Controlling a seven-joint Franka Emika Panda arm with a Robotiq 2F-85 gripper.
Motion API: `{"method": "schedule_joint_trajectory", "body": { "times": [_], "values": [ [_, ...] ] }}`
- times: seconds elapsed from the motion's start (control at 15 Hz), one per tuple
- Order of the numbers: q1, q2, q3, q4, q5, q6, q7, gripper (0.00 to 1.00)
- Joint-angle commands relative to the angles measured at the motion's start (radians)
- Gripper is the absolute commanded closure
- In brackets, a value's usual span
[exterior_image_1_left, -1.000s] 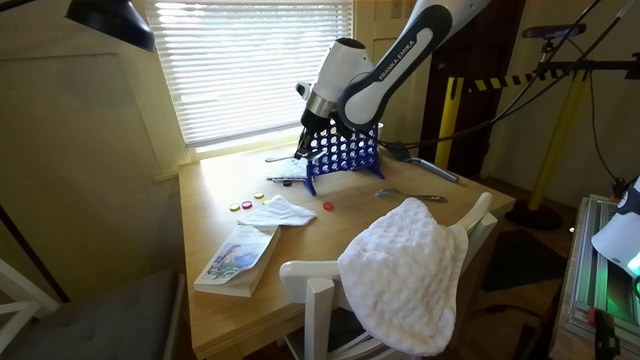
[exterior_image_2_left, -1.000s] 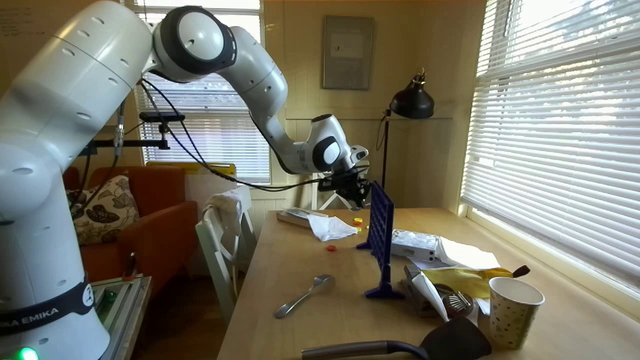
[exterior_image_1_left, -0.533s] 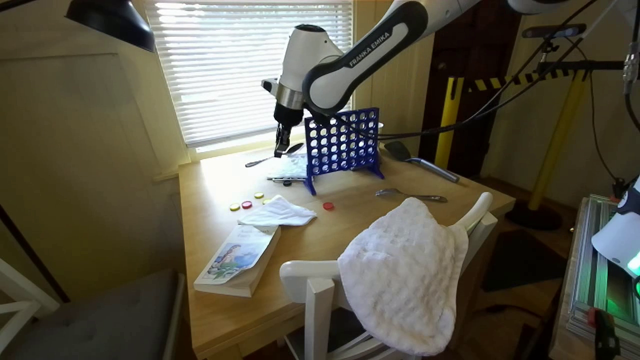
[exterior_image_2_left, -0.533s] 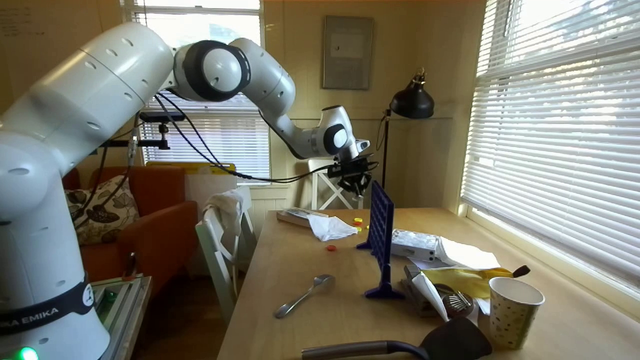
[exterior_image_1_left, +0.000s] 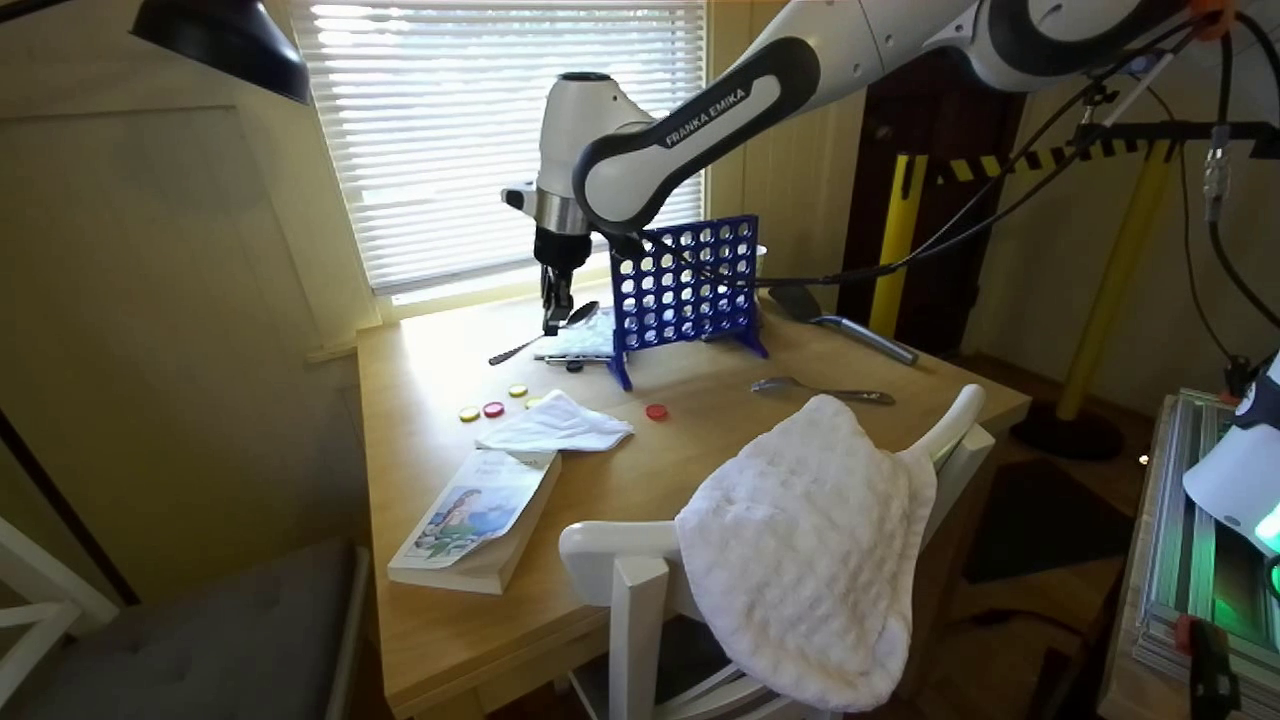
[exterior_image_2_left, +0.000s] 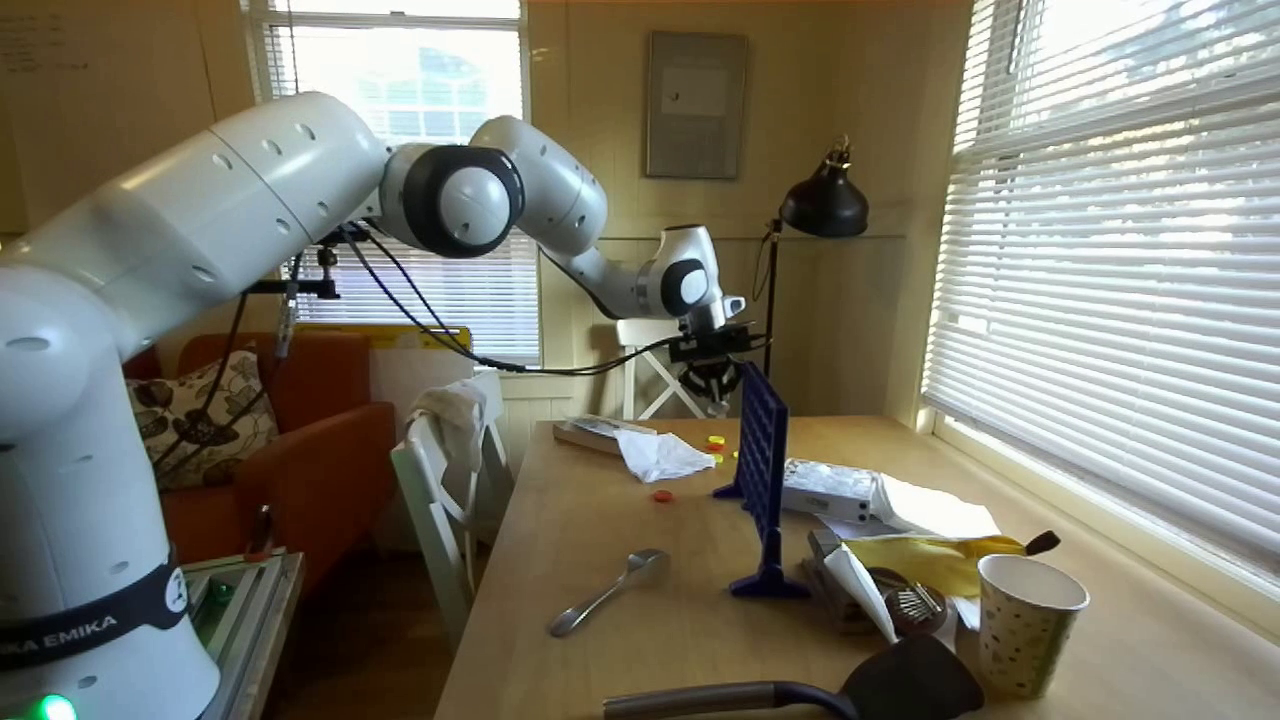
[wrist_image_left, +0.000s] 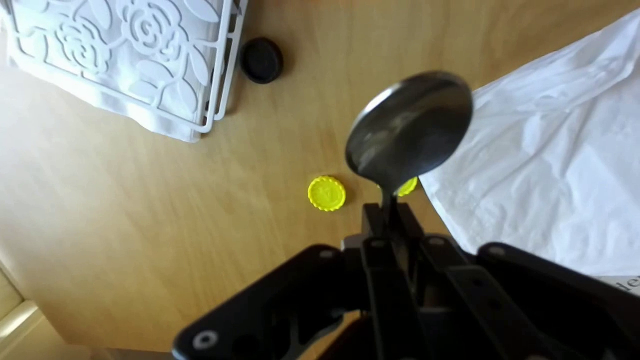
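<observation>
White and black, the arm (exterior_image_1_left: 700, 130) stretches over the counter (exterior_image_1_left: 620, 485), its wrist (exterior_image_1_left: 580, 130) pointing nearly straight down; the fingers (wrist_image_left: 411, 223) pinch a metal spoon (wrist_image_left: 412, 125) aloft near the blue game board (exterior_image_2_left: 764, 465).

A speckled cup (exterior_image_2_left: 1028, 627) stands beside a spatula (exterior_image_2_left: 912, 682); a white towel (exterior_image_1_left: 812, 560) hangs over a chair (exterior_image_1_left: 637, 620).

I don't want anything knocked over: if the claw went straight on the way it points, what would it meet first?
The claw points down, gripping a spoon; likely the tabletop first, near a yellow disc, though depth is unclear.
</observation>
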Motion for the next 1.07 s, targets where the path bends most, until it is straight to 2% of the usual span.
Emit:
{"method": "schedule_joint_trajectory", "body": {
  "times": [0.0,0.07,0.2,0.4,0.53,0.8,1.0],
  "values": [
    [0.011,-0.009,-0.024,-0.011,-0.018,-0.018,0.022,0.98],
    [0.010,0.000,-0.013,0.000,-0.010,-0.054,0.002,0.98],
    [0.034,0.038,-0.030,0.069,-0.033,-0.217,0.013,0.98],
    [0.049,0.069,-0.032,0.118,-0.039,-0.340,0.009,0.98],
    [0.067,0.089,-0.047,0.155,-0.058,-0.361,0.022,0.98],
    [0.095,0.129,-0.079,0.224,-0.094,-0.316,0.066,0.98],
    [0.104,0.145,-0.079,0.269,-0.074,-0.414,0.073,0.98]
  ]
}}
